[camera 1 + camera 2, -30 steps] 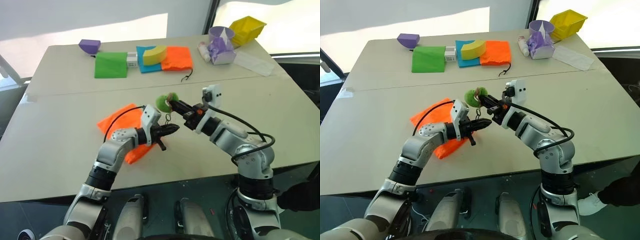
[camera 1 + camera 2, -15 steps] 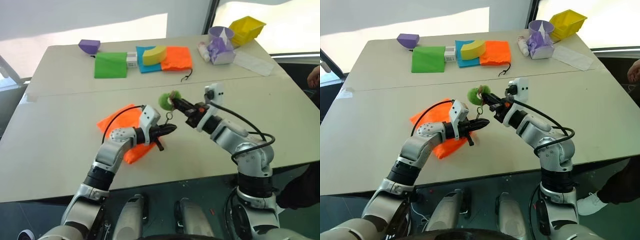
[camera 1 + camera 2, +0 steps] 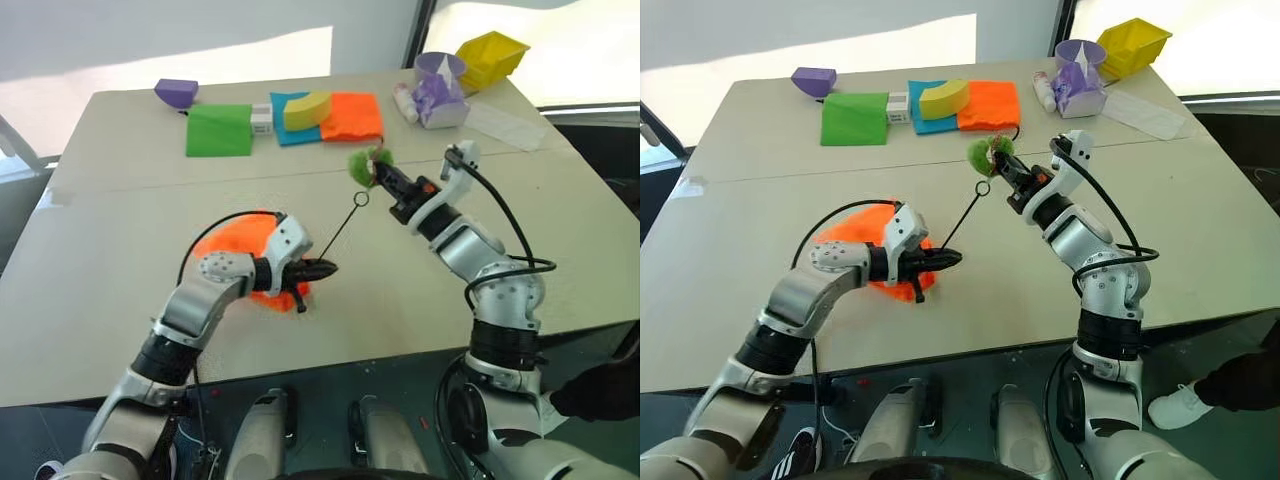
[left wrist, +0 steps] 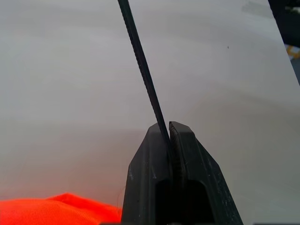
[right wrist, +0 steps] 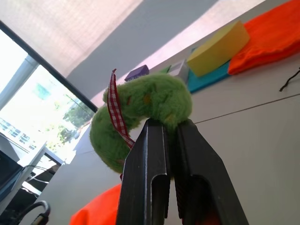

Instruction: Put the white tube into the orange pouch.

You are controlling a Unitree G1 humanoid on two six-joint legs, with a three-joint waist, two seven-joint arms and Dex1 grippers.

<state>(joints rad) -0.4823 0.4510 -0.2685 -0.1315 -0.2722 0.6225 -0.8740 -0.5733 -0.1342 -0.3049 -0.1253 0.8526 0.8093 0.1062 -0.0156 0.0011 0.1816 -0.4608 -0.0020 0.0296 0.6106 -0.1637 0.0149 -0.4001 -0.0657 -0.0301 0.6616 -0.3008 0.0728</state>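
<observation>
The orange pouch (image 3: 235,238) lies bunched into a round lump on the near half of the table, just behind my left gripper (image 3: 330,267). That gripper is shut on the pouch's thin black cord (image 4: 140,65). The cord runs taut, up and away, to the fuzzy green ring (image 3: 362,160). My right gripper (image 3: 385,176) is shut on the ring and holds it in the air above the table's middle seam. The wrist view shows the ring (image 5: 145,101) pinched between the fingers, with a red checked ribbon on it. The white tube lies at the far right.
Along the far edge lie a purple bowl (image 3: 177,92), a green pouch (image 3: 220,130), a small white box (image 3: 263,118), a yellow wedge (image 3: 307,108) on blue cloth and a flat orange pouch (image 3: 353,115). Far right stand a white-and-pink bottle (image 3: 405,100), purple box (image 3: 440,100) and yellow bin (image 3: 492,55).
My right gripper has carried the green ring farther away and to the right, drawing the cord taut. The left gripper has shifted slightly left, and the pouch has gathered into a tighter lump.
</observation>
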